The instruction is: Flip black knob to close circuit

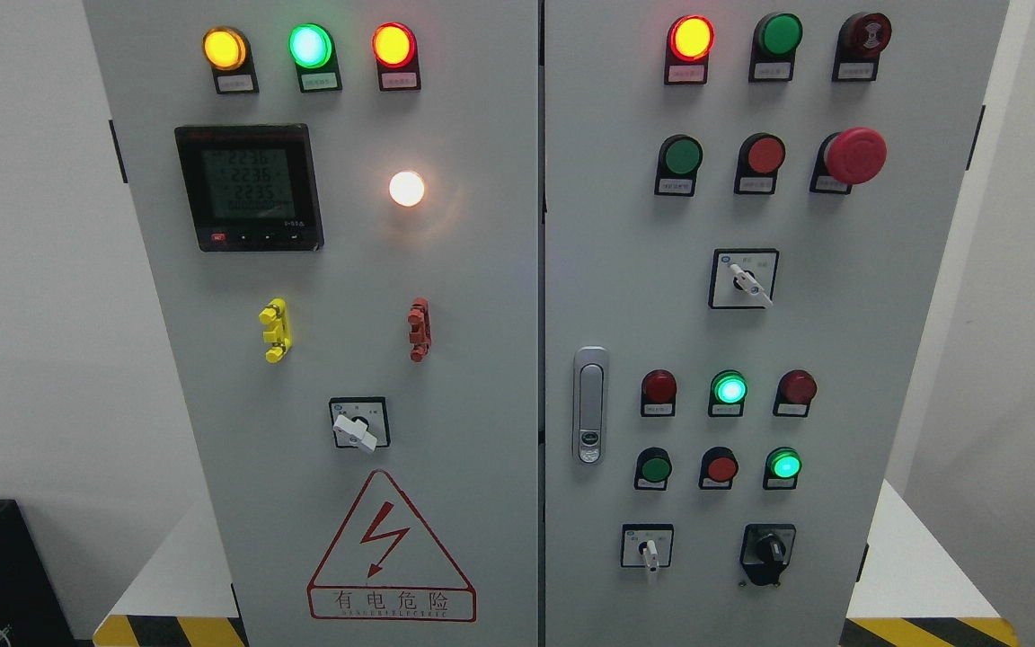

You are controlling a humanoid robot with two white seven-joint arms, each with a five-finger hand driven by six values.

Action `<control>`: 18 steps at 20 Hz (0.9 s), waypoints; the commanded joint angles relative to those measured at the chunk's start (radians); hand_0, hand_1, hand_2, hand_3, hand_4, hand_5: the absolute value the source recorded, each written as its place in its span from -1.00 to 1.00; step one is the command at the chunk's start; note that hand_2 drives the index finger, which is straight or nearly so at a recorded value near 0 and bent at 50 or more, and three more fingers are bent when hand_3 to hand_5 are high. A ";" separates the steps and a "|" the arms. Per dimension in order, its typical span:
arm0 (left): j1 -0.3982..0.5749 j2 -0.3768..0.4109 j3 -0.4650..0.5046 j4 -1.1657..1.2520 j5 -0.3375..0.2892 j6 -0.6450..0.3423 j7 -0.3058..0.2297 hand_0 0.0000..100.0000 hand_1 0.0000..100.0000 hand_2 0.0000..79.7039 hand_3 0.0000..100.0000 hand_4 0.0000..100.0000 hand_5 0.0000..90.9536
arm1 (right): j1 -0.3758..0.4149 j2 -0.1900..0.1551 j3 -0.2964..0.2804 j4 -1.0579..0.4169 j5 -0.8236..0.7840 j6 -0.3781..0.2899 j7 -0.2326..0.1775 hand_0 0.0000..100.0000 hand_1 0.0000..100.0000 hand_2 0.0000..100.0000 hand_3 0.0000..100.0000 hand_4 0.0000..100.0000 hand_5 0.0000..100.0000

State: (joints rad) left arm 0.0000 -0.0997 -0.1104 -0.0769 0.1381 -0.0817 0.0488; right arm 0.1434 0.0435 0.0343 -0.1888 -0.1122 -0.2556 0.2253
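Hands aren't in the shot at all, so no telling if they're open or closed. Black knob [767, 548] sits way down at 5 o'clock on the right cabinet door [913, 359], untouched as far as I can judge. Whole flip left to do.

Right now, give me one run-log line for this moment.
hands: none in view | black knob: lower right of right door, untouched | emergency stop: upper right | step: reach not begun

Grey cabinet [482, 270] on white platform [913, 557], hazard-striped edge [931, 632]
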 commanded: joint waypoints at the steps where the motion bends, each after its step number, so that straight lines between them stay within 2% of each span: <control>1: 0.021 0.000 0.000 0.000 0.000 0.000 0.000 -0.76 0.11 -1.00 -1.00 -1.00 -1.00 | 0.065 -0.014 0.159 -0.176 0.006 -0.050 -0.082 -1.00 -0.58 -1.00 -0.97 -1.00 -1.00; 3: 0.021 0.000 0.000 0.000 0.000 0.000 0.000 -0.76 0.11 -1.00 -1.00 -1.00 -1.00 | 0.114 -0.051 0.200 -0.298 0.008 -0.050 -0.128 -1.00 -0.58 -1.00 -0.88 -1.00 -1.00; 5: 0.021 0.000 0.000 0.000 0.000 0.000 0.000 -0.76 0.11 -1.00 -1.00 -1.00 -1.00 | 0.140 -0.074 0.236 -0.400 0.029 -0.050 -0.173 -1.00 -0.58 -0.89 -0.76 -0.94 -1.00; 7: 0.021 0.000 0.000 0.000 0.000 0.000 0.000 -0.76 0.11 -1.00 -1.00 -1.00 -1.00 | 0.162 -0.094 0.237 -0.483 0.069 -0.050 -0.205 -1.00 -0.58 -0.84 -0.72 -0.88 -1.00; 10: 0.021 0.000 0.000 0.000 0.000 0.000 0.000 -0.76 0.11 -1.00 -1.00 -1.00 -1.00 | 0.180 -0.100 0.236 -0.592 0.138 -0.047 -0.247 -1.00 -0.58 -0.77 -0.57 -0.72 -1.00; 14: 0.021 0.000 0.000 0.000 0.000 0.000 0.000 -0.76 0.11 -1.00 -1.00 -1.00 -1.00 | 0.194 -0.120 0.231 -0.739 0.235 -0.040 -0.288 -1.00 -0.56 -0.66 -0.40 -0.54 -1.00; 18: 0.021 0.000 0.000 0.000 0.000 0.000 0.000 -0.76 0.11 -1.00 -1.00 -1.00 -1.00 | 0.197 -0.134 0.214 -0.843 0.325 -0.031 -0.293 -1.00 -0.57 -0.48 -0.16 -0.34 -0.80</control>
State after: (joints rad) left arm 0.0000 -0.0997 -0.1104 -0.0771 0.1381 -0.0816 0.0488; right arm 0.3206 -0.0396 0.2159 -0.6940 0.1009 -0.2906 -0.0570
